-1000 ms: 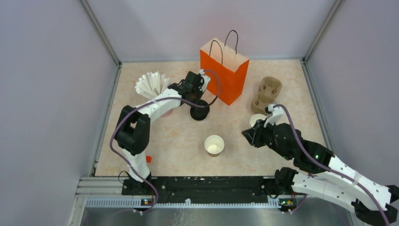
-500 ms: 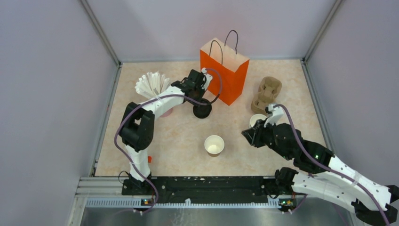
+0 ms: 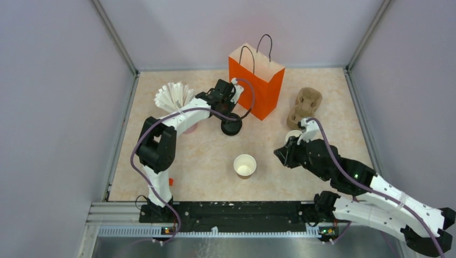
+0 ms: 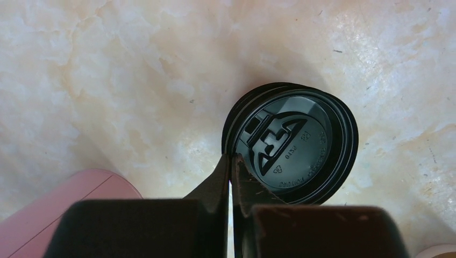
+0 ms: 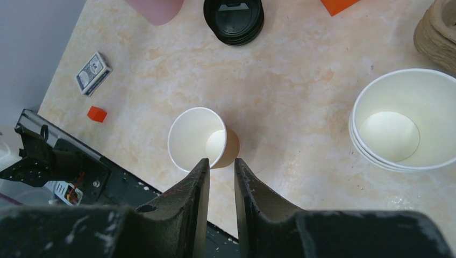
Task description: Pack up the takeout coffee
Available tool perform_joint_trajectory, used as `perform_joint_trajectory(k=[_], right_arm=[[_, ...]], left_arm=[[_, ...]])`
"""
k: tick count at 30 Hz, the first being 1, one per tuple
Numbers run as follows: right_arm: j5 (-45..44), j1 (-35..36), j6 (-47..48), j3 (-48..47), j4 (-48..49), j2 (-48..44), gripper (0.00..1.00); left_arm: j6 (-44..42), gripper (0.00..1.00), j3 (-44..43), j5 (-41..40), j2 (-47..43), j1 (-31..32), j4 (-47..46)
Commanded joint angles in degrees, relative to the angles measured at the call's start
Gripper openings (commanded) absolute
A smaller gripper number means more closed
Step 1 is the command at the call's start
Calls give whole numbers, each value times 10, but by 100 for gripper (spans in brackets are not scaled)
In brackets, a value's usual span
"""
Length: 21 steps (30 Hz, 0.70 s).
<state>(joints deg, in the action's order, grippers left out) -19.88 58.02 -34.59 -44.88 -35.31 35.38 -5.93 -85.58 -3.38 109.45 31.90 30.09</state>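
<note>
Brown kraft-paper cup (image 3: 244,165): small, white inside, upright mid-worktop, lidless. I see nothing in it. It stands well apart from both arms' tips.
Step in hand: I judge this to be lid pickup, ahead of capping the cup and bagging it.
Left end effector (image 4: 231,157): closed to a sliver, tips at the near rim of the round black plastic lid (image 4: 293,142) that tops a short pile of the same. I read it as pinching that rim, though the fingers hide the contact itself.
Right end effector (image 5: 221,161): narrowly parted with nothing between the fingers. It hovers to the right of the cup, near the stack of lidless brown paper cups (image 5: 400,121).
Next move: I would lift one lid clear of the pile, carry it to the cup and seat it level. The cup looks light and easy to tip, so my right side may need to steady it.
Orange paper bag with dark cord handles (image 3: 256,80): upright at the far side, mouth open. I can't see its contents from above.
Stacked cups: the top one shows a bare white bottom.
Pink cup (image 5: 156,6): I take it as the holder of the fan of white folded paper (image 3: 173,95).
</note>
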Motion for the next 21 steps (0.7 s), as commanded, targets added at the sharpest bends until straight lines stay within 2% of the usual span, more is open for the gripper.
perform_joint_trajectory(k=[1,2,3,4,5,6,7,21], right_arm=[[-1,4,-3,-3,22,4,23],[-1,4,-4,-3,23,4,23],[-1,5,-4,-3,22,5,23],[-1,4,-4,-2,23,5,23],[0,4,-4,-2,23,6,23],[0,4,-5,-2,24,6,23],[0,4,-4,-1,25,7,23],[0,4,-4,-1,26,11,23]], left_arm=[[-8,0,-27,18,-5,-1,-5],[-7,0,-28,17,-5,-1,-5],[-3,7,-32,13,-4,-1,-3],[0,18,-35,8,-3,-1,-1],[0,19,-38,10,0,-1,2],[0,6,-41,16,1,-1,4],[-1,0,-44,20,4,-1,6],[6,0,-66,15,0,-1,33]])
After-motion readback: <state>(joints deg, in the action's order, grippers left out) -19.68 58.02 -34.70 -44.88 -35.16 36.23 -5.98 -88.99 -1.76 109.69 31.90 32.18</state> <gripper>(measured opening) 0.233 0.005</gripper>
